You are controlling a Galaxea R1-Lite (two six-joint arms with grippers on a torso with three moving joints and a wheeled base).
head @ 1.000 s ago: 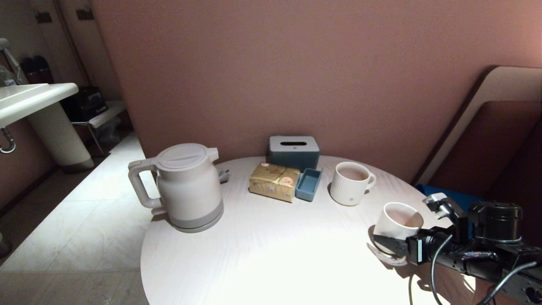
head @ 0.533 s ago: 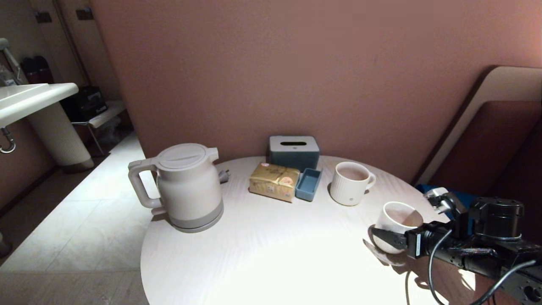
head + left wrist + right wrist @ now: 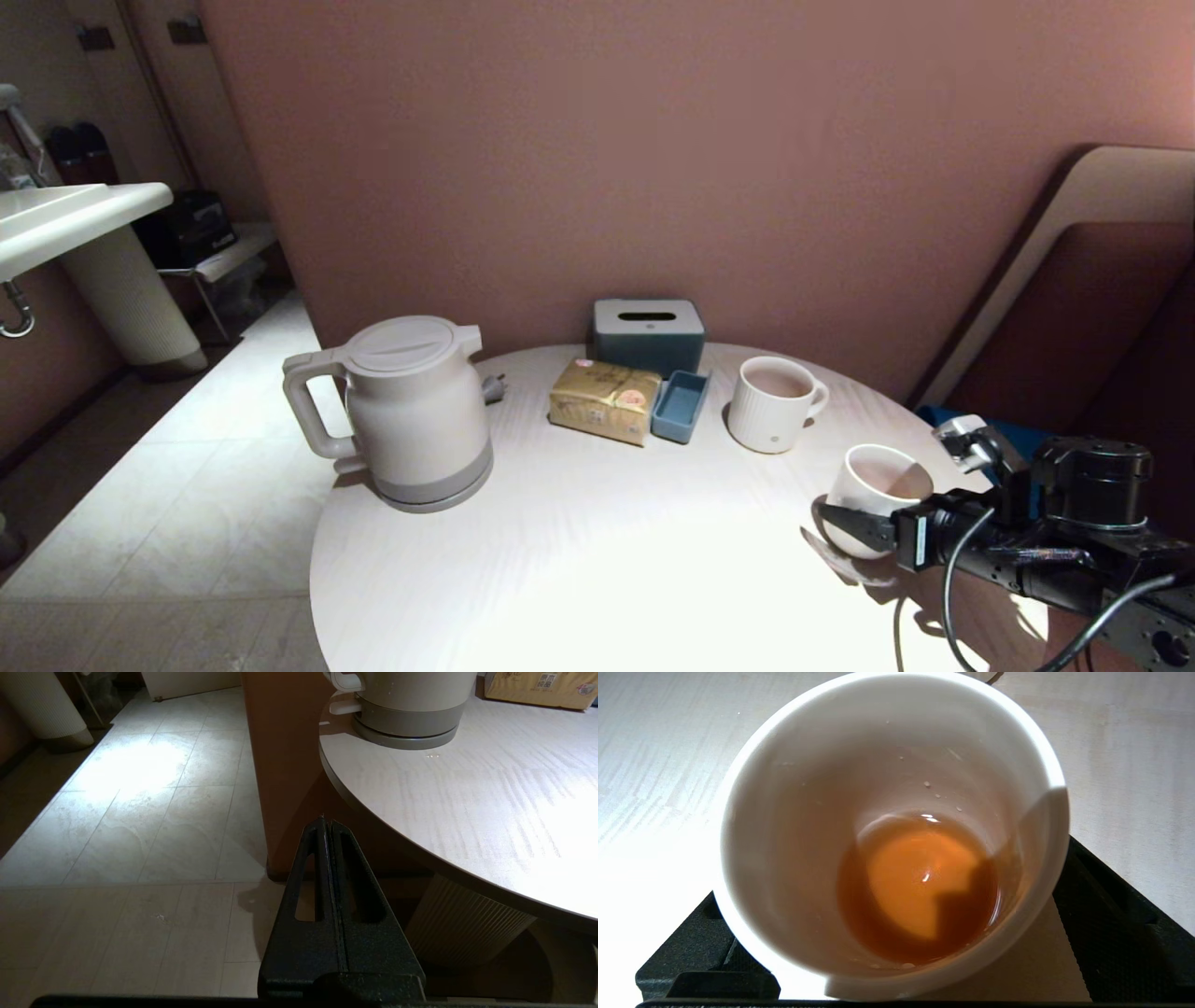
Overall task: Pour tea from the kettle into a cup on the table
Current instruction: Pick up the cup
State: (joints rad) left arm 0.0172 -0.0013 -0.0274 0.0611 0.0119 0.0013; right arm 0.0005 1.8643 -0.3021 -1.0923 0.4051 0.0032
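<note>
The right hand (image 3: 854,534) is sitting spread wide around the cup (image 3: 878,499) at the table's (image 3: 597,560) right edge, fingers flanking it, though I can't quite tell whether they're touching. A little tea (image 3: 920,886) is pooling in the bottom. The cup is standing near the rim, so a nudge could be tipping it off. The kettle (image 3: 411,411) is waiting far left; the left hand (image 3: 329,826) is parked shut below the table, over pale floor tiles (image 3: 131,812).
</note>
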